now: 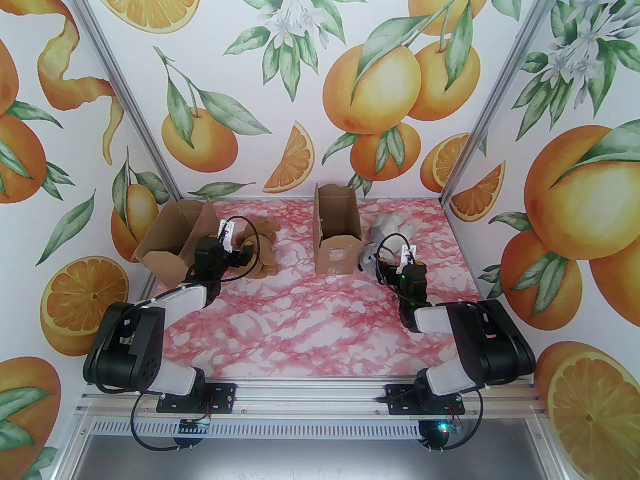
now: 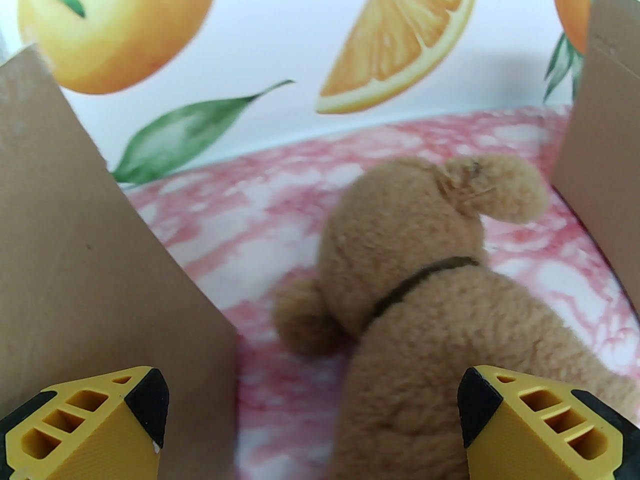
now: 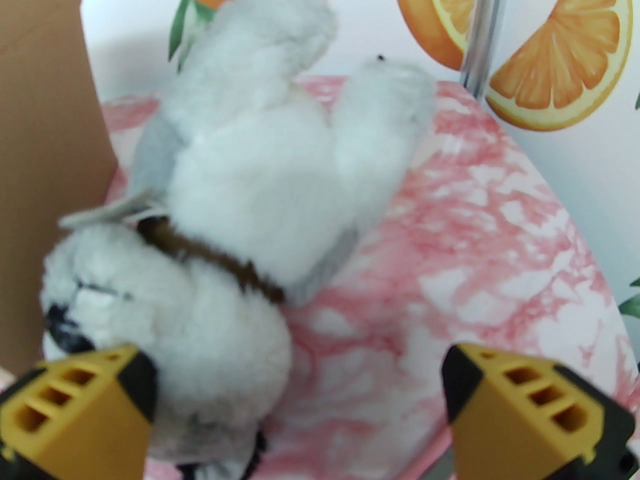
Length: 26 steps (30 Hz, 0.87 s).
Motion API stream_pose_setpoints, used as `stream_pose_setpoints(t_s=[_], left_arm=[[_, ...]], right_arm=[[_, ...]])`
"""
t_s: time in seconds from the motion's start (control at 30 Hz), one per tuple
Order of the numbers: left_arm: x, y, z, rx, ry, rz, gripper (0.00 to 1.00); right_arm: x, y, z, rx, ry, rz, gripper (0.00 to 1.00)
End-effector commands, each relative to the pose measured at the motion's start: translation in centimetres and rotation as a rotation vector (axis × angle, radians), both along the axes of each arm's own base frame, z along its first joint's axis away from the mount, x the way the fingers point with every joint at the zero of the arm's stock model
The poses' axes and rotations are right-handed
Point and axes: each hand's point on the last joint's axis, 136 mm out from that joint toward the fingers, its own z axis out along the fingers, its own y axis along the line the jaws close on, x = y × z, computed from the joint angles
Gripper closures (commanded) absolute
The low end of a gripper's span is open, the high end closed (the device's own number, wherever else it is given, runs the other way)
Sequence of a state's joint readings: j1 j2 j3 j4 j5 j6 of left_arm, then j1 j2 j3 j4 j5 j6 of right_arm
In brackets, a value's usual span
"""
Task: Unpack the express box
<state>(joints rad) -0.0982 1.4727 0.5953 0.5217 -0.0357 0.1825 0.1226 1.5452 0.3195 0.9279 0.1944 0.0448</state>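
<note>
Two open cardboard express boxes stand at the back of the table: one (image 1: 167,243) at the left with its flaps spread, one (image 1: 337,233) upright in the middle. A brown plush toy (image 1: 261,254) lies on the table between them. My left gripper (image 1: 244,253) is open over the left side of the toy, whose body (image 2: 415,288) lies between and ahead of the yellow fingers (image 2: 135,413). A white and grey plush toy (image 1: 392,230) lies right of the middle box. My right gripper (image 1: 382,264) hovers open over it, with the toy's head (image 3: 165,308) by the left finger (image 3: 90,413).
The pink marbled tabletop (image 1: 310,328) is bordered by orange-print walls at the back and sides. A box flap (image 2: 75,248) stands close on the left of the left gripper, and a box wall (image 3: 45,118) rises left of the white toy. A metal post (image 3: 480,23) stands at the back right corner.
</note>
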Motion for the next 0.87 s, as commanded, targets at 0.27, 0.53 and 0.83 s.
stream_pose_setpoints(t_s=[0.27, 0.53, 0.83], left_arm=[[-2.3, 0.7, -1.7, -0.055, -0.159, -0.055, 0.0], [-1.3, 1.1, -3.4, -0.051, -0.115, -0.021, 0.0], [-0.7, 2.1, -3.6, -0.067, -0.09, 0.025, 0.0]], right_arm=[[1.0, -0.6, 2.0, -0.014, -0.073, -0.053, 0.0], [1.4, -0.5, 2.0, -0.007, -0.062, -0.041, 0.0], [1.3, -0.4, 2.0, -0.004, -0.066, -0.032, 0.0]])
